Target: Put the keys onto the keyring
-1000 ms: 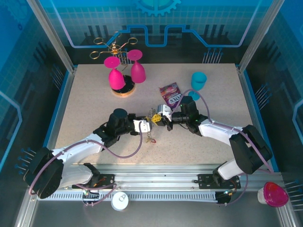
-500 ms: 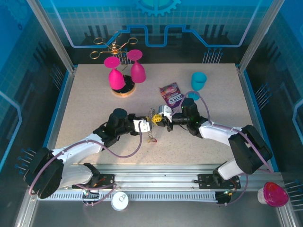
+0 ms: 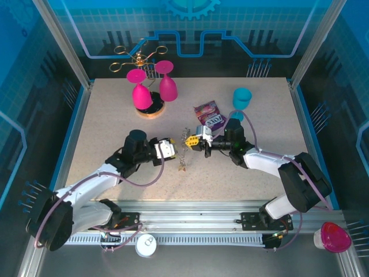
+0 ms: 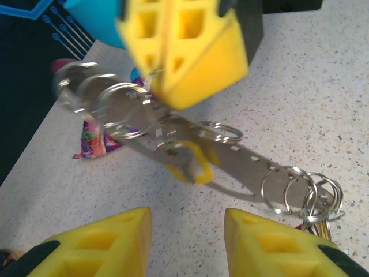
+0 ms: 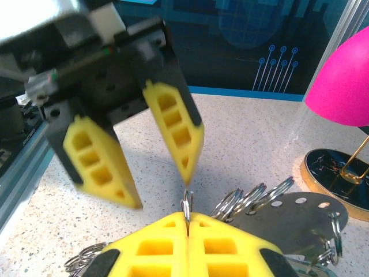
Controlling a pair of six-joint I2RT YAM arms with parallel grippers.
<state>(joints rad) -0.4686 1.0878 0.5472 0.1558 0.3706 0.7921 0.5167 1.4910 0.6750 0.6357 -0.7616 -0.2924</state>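
The keyring (image 4: 242, 153) is a flat metal strip with holes that carries several split rings; in the top view it (image 3: 185, 145) hangs between the two grippers. A key with a yellow head (image 4: 195, 167) hangs from the strip's middle. My right gripper (image 5: 186, 216) is shut on one thin ring (image 5: 186, 203) of the keyring and holds it off the table. In the top view the right gripper (image 3: 194, 142) is just right of the strip. My left gripper (image 3: 170, 149) stands open a little to the left, apart from the keyring, its fingers (image 5: 176, 130) empty.
A purple candy packet (image 3: 209, 115) lies behind the right gripper, with a teal cup (image 3: 241, 98) further back. Two pink goblets (image 3: 142, 91) hang upside down over a round wooden base (image 3: 151, 109) at the back left, from a gold wire rack (image 3: 138, 55).
My left gripper has opened, let go of the keyring and drawn back to the left. The right gripper still grips its ring and has shifted slightly back.
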